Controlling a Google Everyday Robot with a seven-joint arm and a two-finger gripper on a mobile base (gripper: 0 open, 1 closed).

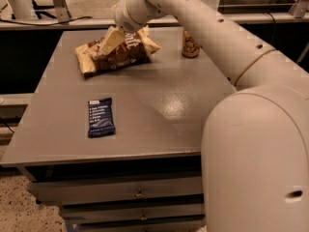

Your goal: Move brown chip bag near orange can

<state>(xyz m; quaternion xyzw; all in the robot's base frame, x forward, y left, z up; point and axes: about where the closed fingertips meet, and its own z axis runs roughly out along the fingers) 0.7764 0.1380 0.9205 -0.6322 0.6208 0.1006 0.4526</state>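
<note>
The brown chip bag (126, 57) lies at the back left of the grey table (169, 95), dark brown in the middle with pale cream ends. My gripper (109, 42) reaches down from the arm over the bag's left-middle part and hovers above it without touching it. The orange can (190, 46) stands upright at the back of the table, to the right of the bag and apart from it. My arm hides the can's top.
A small flat dark blue bar wrapper (101, 117) lies at the front left of the table. My arm's large white body (256, 153) fills the right foreground. Drawers (140, 193) sit under the table top. Other benches stand behind.
</note>
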